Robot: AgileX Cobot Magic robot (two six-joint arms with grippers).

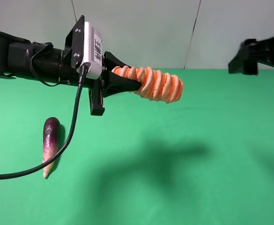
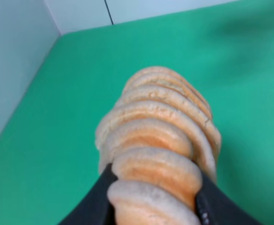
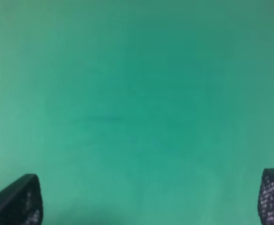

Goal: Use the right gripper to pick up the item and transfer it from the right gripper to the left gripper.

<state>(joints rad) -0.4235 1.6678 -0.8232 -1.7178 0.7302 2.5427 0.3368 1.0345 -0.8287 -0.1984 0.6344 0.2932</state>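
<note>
The item (image 1: 156, 84), an orange and cream spiral roll, hangs in the air above the green table, lying sideways. My left gripper (image 1: 127, 80), with the marked white box and trailing cable, is shut on its left end. In the left wrist view the item (image 2: 160, 145) fills the middle, pinched between two black fingers (image 2: 99, 199). My right gripper (image 1: 240, 60) is pulled back at the far right edge, well apart from the item. In the right wrist view its fingertips (image 3: 19, 199) stand wide apart over bare green cloth, so the right gripper (image 3: 148, 199) is open with nothing between them.
A purple eggplant (image 1: 50, 143) lies on the green table (image 1: 211, 168) at the left, under the left arm's cable (image 1: 66, 140). A grey wall stands behind the table.
</note>
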